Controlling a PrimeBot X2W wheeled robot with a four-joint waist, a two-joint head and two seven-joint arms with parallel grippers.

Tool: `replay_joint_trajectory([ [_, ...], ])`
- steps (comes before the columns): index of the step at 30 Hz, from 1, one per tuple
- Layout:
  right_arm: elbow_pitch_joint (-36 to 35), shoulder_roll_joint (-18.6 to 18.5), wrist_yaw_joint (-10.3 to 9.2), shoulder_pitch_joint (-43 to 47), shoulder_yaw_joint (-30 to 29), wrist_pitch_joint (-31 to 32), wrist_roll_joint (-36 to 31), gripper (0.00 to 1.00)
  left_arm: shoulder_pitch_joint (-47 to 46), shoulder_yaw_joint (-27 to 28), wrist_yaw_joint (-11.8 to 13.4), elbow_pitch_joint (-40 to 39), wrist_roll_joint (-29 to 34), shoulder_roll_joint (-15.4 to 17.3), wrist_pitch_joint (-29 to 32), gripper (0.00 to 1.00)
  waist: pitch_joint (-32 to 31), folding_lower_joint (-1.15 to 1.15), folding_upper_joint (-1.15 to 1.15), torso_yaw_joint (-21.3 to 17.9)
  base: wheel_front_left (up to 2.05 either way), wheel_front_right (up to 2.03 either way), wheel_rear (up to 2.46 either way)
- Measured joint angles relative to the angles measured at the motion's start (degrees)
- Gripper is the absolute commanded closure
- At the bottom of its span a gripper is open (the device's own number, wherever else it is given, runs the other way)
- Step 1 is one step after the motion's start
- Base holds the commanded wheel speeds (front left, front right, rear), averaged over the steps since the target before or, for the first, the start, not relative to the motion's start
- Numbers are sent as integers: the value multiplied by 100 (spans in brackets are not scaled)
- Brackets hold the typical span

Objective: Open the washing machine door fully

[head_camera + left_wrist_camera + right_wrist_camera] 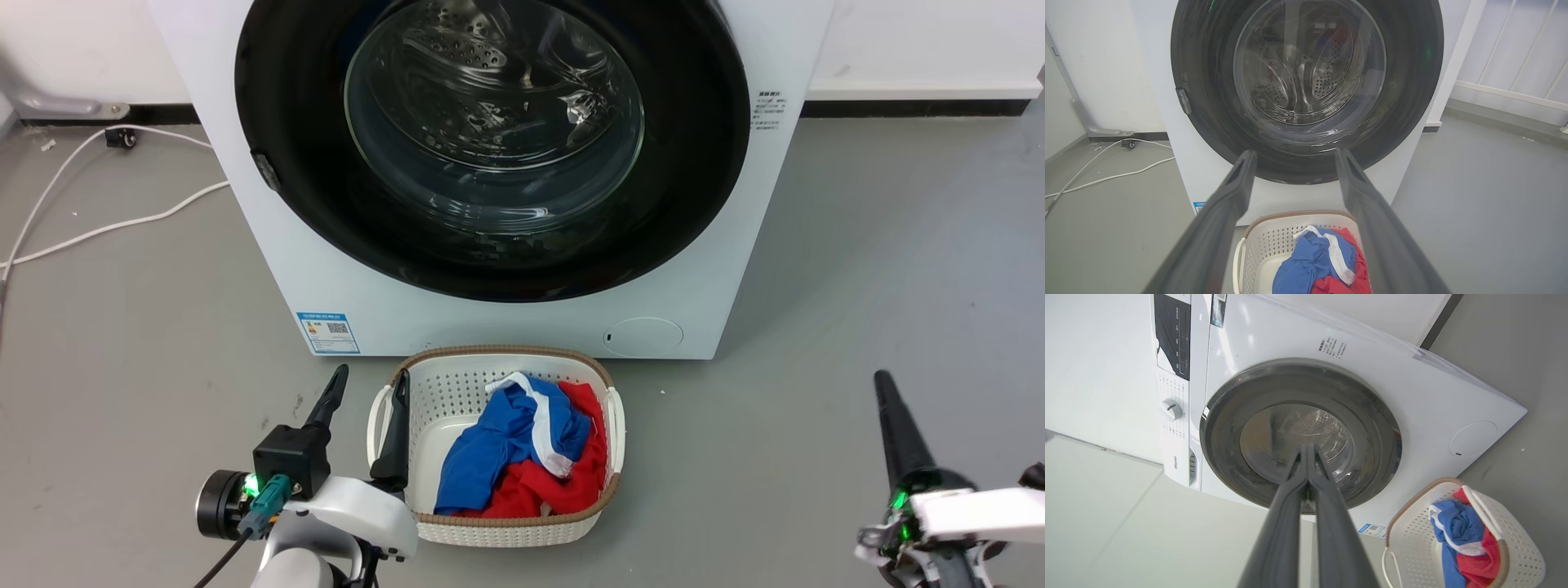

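While the washing machine door (492, 139) sits closed and flat against the front of the white machine (506, 327), you find it at 12 o'clock in the head view. It is a big glossy black disc with a clear glass bowl in its middle, and the steel drum shows through the glass. On the rim of the door, at about 9 o'clock, there is a small dark catch (265, 171).

Your left gripper (369, 376) is at 7 o'clock in the head view. Its two fingers are spread apart and nothing is between them. In the left wrist view the fingers frame the lower part of the door, well apart from it.

Your right gripper (882, 380) is at 4 o'clock, low over the grey floor (857, 245). In the right wrist view its fingers are pressed together at the tips and they grasp nothing. They point at the glass of the door but do not reach it.

At 6 o'clock, just in front of the machine, a white basket (506, 532) stands on the floor. A blue cloth (490, 449) and a red cloth (563, 486) lie inside it. A white cable (122, 222) runs over the floor at 10 o'clock.
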Motion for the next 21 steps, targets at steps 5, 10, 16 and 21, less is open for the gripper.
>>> replay_joint_trajectory([
  [5,-87,3,-1,-258,-356,223,1730,100,-26,-15,16,-41,-9,-8,0,0,105,0,0,-16,0,0,0],
  [10,-134,-52,0,-684,-847,435,2744,100,-110,-25,45,-103,-11,-13,0,0,277,0,0,-35,0,0,0],
  [16,355,-797,-1,-1552,-1132,604,3568,100,-317,-19,45,-209,-2,-13,0,0,620,0,0,-27,0,0,0],
  [21,805,-1385,-1,-2206,-932,744,3751,100,-449,-40,45,-294,53,-14,0,0,873,0,0,2,0,0,0],
])
